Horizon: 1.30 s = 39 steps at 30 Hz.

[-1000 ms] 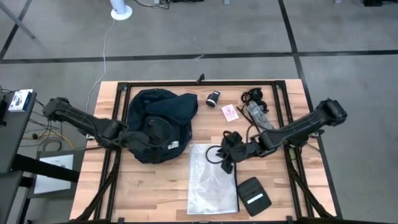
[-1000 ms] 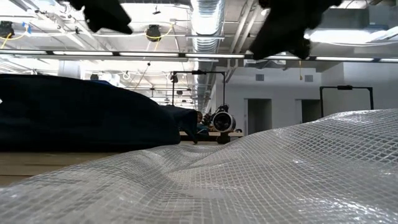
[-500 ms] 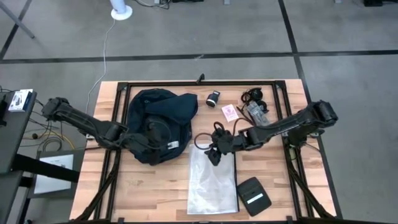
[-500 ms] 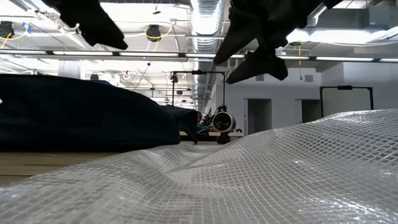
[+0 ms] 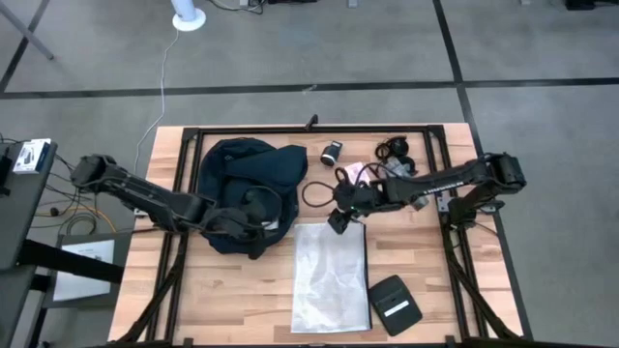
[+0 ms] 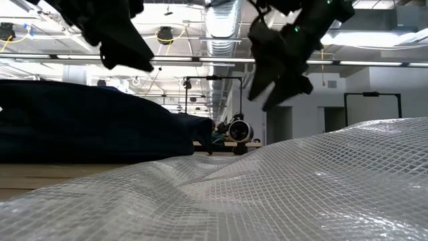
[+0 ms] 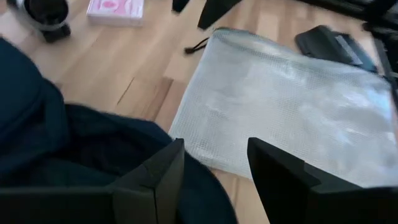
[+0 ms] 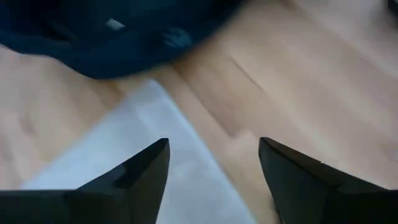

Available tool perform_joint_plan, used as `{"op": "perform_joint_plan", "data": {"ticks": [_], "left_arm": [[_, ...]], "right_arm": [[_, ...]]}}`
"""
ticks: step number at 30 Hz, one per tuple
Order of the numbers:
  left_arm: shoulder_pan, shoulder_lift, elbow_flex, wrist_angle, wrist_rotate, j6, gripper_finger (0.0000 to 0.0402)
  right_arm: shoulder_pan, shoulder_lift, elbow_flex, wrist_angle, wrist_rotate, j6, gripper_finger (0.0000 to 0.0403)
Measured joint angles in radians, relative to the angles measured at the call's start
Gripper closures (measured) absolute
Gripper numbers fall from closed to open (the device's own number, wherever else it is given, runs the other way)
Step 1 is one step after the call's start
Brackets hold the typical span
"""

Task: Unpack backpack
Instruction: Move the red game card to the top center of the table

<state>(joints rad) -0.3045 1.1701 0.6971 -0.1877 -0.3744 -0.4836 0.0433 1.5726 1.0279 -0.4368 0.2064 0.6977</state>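
Observation:
The dark navy backpack (image 5: 247,179) lies on its side on the table's left half and shows as a dark mound (image 6: 80,120) in the low view. My left gripper (image 7: 214,146) hovers open over its near right edge (image 5: 257,229), above the fabric. My right gripper (image 8: 214,146) hangs open over the bare wood (image 5: 338,215) between the backpack and the clear plastic bag (image 5: 329,275), with nothing between its fingers. A loop of black cord (image 5: 314,193) sits beside it, toward the backpack; I cannot tell whether it touches the gripper.
A flat black pouch (image 5: 395,304) lies near the front right. At the back sit a small black-and-silver cylinder (image 5: 332,152), a pink card (image 5: 358,174) and a tangle of black cables (image 5: 394,150). Bare wood lies at the near left.
My right gripper has travelled from over the clear bag's right side toward the far edge and to the left, nearer the backpack, and the cord loop has moved along with it. My left gripper has come lower and slightly right over the backpack's near edge.

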Motion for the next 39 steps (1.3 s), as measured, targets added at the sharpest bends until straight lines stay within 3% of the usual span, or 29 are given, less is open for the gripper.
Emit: {"op": "perform_joint_plan", "data": {"ticks": [10,21,32,39], "left_arm": [[-0.010,0.073,0.000,0.027,-0.001,-0.039,0.0236],[-0.008,0.076,0.000,0.029,-0.076,-0.039,0.0236],[-0.012,0.076,0.000,0.106,-0.149,-0.082,0.0236],[-0.038,0.076,0.000,0.148,-0.147,-0.058,0.0236]], "right_arm": [[-0.198,0.000,0.000,-0.262,-0.029,0.038,0.0069],[-0.420,0.000,0.000,-0.270,-0.055,0.001,0.0007],[-0.417,0.000,0.000,-0.252,-0.054,-0.051,0.0003],[-0.302,0.000,0.000,-0.266,-0.055,-0.047,0.0003]]}}
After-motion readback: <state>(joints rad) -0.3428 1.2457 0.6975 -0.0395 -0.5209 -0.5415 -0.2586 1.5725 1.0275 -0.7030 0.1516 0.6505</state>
